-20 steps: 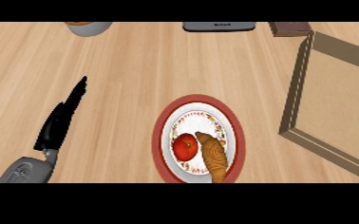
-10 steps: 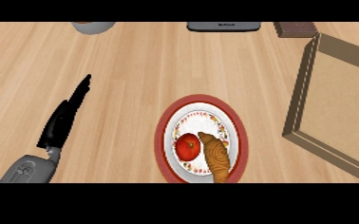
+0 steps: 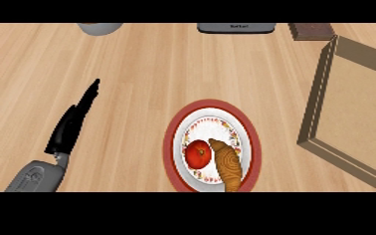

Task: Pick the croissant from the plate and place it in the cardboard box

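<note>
Left hand (image 3: pixel 70 127) at lower left, fingers straight and close together, holding nothing, croissant (image 3: pixel 228 167) on red-rimmed plate (image 3: pixel 169 144) touching tomato (image 3: pixel 197 154), well right of the fingers, cardboard box (image 3: pixel 315 104) at right edge

Croissant (image 3: pixel 228 165) lies on plate (image 3: pixel 176 134), left of cardboard box (image 3: pixel 320 102).

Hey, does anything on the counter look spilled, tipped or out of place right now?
Nothing stands out. The croissant lies on the plate beside a tomato, the cardboard box sits apart to the right, and the left hand is open.
</note>
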{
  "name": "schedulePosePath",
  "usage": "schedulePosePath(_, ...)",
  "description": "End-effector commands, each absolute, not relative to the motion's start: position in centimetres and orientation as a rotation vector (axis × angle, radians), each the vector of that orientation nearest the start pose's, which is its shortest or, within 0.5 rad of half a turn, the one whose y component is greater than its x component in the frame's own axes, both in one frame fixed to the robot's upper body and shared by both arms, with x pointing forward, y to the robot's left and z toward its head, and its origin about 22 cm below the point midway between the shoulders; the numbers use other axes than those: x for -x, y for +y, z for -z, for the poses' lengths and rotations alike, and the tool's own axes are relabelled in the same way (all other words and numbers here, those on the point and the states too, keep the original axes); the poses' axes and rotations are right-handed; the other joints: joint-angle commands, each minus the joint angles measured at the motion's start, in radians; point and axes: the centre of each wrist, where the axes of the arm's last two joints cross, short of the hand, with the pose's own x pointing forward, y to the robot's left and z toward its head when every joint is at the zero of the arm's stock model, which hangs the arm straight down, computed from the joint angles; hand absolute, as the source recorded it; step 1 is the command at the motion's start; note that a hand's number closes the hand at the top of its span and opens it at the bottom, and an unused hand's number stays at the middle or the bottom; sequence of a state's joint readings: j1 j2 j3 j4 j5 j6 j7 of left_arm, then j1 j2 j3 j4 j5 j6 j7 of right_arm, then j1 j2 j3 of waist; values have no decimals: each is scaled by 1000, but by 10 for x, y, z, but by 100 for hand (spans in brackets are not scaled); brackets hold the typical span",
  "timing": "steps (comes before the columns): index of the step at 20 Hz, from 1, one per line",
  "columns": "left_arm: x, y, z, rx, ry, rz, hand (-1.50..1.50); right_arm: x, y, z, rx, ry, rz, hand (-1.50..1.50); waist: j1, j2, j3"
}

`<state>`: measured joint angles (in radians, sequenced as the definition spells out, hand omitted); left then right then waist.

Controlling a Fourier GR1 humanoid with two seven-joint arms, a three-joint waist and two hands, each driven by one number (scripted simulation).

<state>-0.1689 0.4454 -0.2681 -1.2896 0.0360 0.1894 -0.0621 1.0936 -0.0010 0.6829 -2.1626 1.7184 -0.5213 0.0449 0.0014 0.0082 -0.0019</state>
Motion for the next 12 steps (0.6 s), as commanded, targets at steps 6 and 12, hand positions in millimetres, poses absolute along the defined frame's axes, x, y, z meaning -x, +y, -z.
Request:
schedulePosePath(6, -270, 283, 4, -313, -1470, 410, 0, -71, -127, -23, 1269, -1487, -932, -150, -1, -8, 2)
schedulePosePath(12, -269, 288, 1, -315, -1489, 436, 0, -88, -108, -20, 1267, -1376, -1030, -150, 1, -8, 2)
